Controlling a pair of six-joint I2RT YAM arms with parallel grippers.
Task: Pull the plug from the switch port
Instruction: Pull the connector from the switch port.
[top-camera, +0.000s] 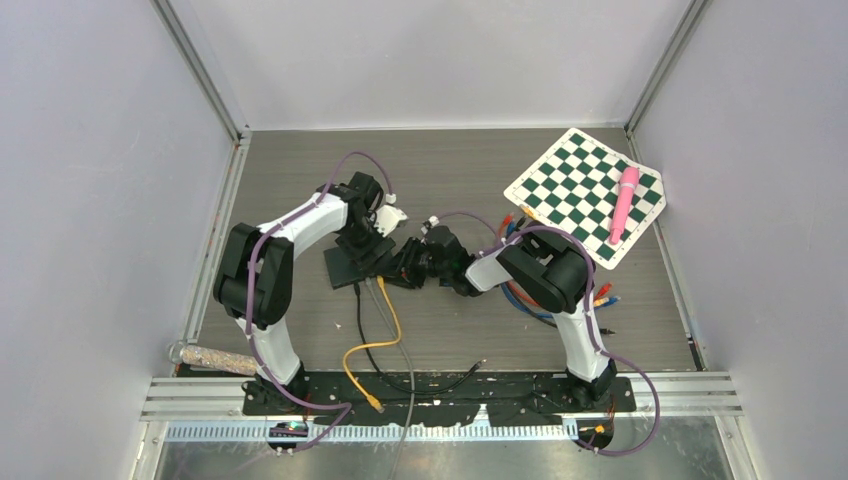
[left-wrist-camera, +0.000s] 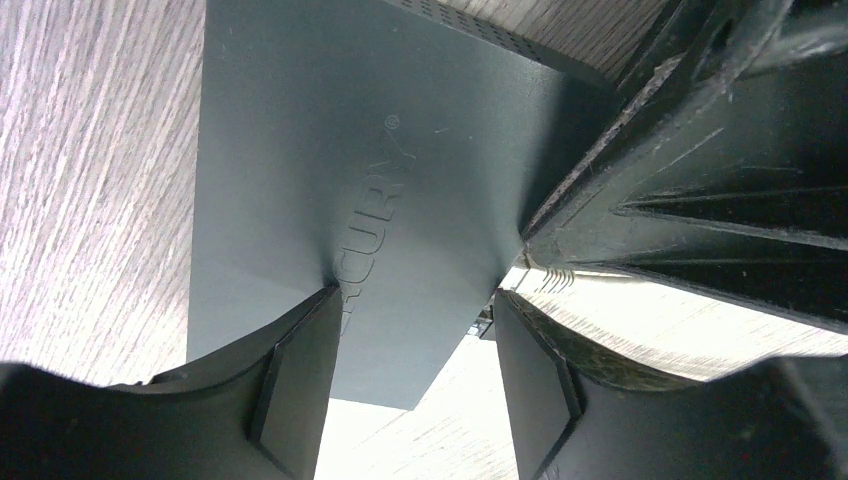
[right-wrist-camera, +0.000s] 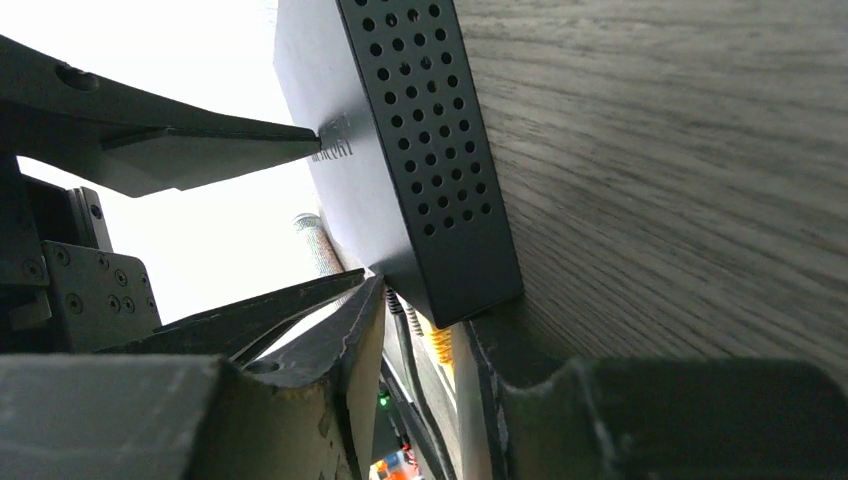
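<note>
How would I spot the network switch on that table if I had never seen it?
Look at the middle of the grey wooden table, where the two arms meet. The switch is the flat black box lying there, under the left pincer. Unlike anything nearby, it has cables, one of them a yellow cable, running out of its near edge.

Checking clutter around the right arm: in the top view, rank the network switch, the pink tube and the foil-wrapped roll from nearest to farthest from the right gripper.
1. Network switch, just left of the right gripper.
2. Foil-wrapped roll, near-left edge.
3. Pink tube, far right, on the checkerboard.
</note>
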